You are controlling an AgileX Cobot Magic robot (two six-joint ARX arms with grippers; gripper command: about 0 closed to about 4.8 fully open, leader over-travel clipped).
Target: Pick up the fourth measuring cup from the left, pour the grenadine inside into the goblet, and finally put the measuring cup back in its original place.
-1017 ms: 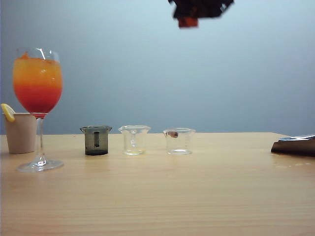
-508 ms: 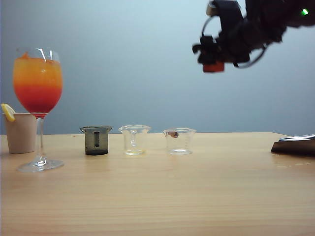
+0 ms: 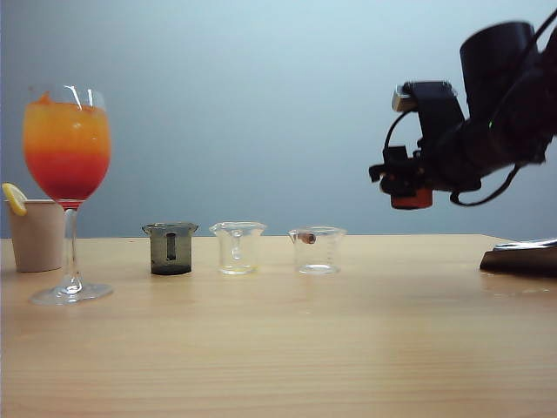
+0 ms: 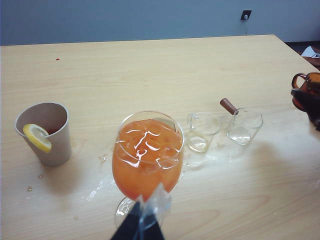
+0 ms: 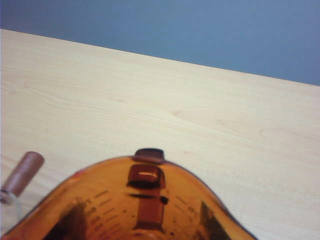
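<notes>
The goblet [image 3: 67,157] stands at the far left of the table, with a red grenadine layer [image 3: 66,178] under orange drink. It also fills the middle of the left wrist view [image 4: 147,157]. My right gripper [image 3: 409,193] hangs above the table, right of the cup row, shut on the amber fourth measuring cup [image 3: 412,199]. In the right wrist view that cup [image 5: 140,210] covers the jaws, and its handle faces away from the camera. I see no liquid in it. My left gripper [image 4: 140,227] shows as a dark point, shut and empty, short of the goblet.
A smoky grey cup [image 3: 170,248] and two clear cups [image 3: 237,247] [image 3: 316,250] stand in a row; the right one carries a brown stub [image 3: 305,237]. A beige cup with lemon [image 3: 35,235] is behind the goblet. A dark flat object [image 3: 520,258] lies at the right edge.
My right gripper has come down from the top of the exterior view and moved right, carrying the amber cup. The goblet and the other cups have not moved.
</notes>
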